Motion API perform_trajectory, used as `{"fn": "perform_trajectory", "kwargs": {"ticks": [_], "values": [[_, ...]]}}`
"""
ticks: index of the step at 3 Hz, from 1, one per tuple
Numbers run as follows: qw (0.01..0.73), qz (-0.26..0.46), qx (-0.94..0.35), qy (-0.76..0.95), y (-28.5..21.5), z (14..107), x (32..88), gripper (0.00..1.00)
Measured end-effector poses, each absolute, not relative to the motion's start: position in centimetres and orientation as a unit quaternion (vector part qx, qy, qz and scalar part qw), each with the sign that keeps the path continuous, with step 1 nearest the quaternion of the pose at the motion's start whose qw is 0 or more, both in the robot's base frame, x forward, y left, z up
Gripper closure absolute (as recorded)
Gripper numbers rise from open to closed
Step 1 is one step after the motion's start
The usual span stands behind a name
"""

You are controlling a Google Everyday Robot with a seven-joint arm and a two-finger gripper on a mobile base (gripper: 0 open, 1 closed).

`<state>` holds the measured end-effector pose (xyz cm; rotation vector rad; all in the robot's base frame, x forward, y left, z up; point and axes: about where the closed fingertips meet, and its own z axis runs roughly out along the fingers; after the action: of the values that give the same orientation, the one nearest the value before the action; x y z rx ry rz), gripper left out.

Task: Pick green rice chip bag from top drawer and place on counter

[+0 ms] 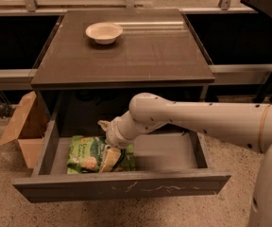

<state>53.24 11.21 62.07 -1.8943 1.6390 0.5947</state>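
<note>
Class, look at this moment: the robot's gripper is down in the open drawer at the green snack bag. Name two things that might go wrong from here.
1. The gripper is down at the crinkly bright-green snack bag, which lies flat in the dark grey-brown top drawer; a thin flat pouch may slip from a hold.
2. On lifting, arm or bag might catch the front edge of the glossy dark counter above.

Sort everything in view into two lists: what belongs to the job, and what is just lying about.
Job in hand: green rice chip bag, lying in the open top drawer; counter above it; gripper, down in the drawer at the bag.

Lying about: white bowl on the counter; cardboard box on the floor beside the drawer.
</note>
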Motion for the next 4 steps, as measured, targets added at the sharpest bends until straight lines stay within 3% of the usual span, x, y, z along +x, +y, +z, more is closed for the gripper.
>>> {"fn": "perform_trajectory", "kwargs": {"ticks": [1, 2, 4], "values": [[0.271, 0.221, -0.707, 0.614, 11.4, 60.8, 53.4, 0.19], [0.274, 0.223, -0.705, 0.615, 11.4, 60.8, 53.6, 0.50], [0.347, 0.279, -0.673, 0.590, 10.4, 64.7, 54.6, 0.96]]}}
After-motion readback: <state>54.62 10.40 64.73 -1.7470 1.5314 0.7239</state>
